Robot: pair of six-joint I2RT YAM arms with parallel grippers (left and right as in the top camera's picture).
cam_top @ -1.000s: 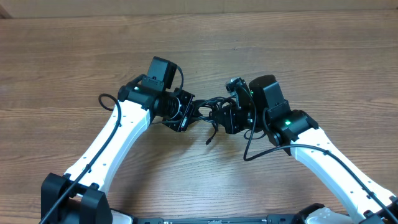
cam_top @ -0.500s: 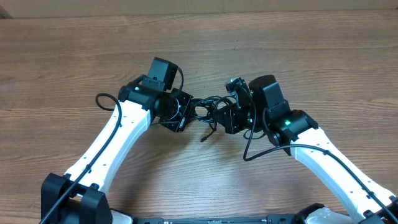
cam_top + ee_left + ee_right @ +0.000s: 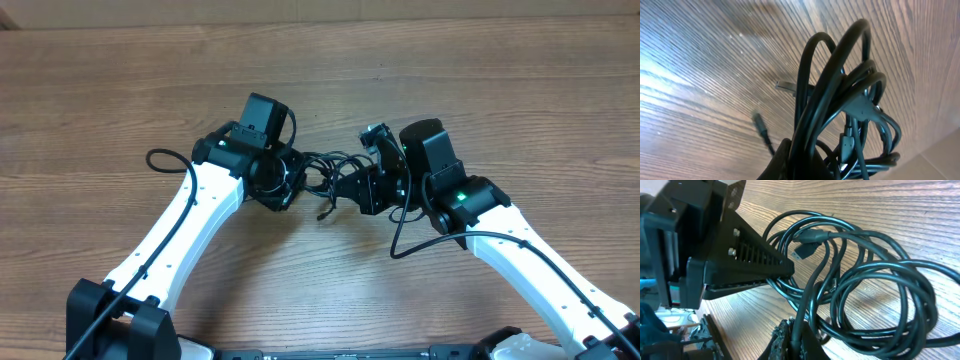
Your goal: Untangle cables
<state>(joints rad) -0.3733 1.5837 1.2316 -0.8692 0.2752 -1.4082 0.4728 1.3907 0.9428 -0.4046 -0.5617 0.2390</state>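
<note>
The cables [image 3: 325, 173] are a knotted bundle of thin black cords held between my two grippers above the wooden table. My left gripper [image 3: 290, 178] is shut on several strands at the bundle's left side; the left wrist view shows the loops [image 3: 840, 100] rising from its fingers [image 3: 800, 162], with plug ends hanging. My right gripper [image 3: 352, 186] is shut on one strand at the right side; the right wrist view shows that strand between its fingers [image 3: 797, 340], the loops [image 3: 865, 290] spread out, and a plug [image 3: 807, 250] near the left gripper's body. A loose end [image 3: 322, 212] hangs toward the table.
The wooden table [image 3: 500, 90] spans the view. A thick arm wire [image 3: 160, 160] loops out left of the left arm, another hangs below the right wrist [image 3: 400, 240]. The arm bases stand at the near edge.
My left gripper has drawn a little to the left, stretching the bundle wider between the grippers. The loose hanging end has shifted left. The right gripper has hardly moved.
</note>
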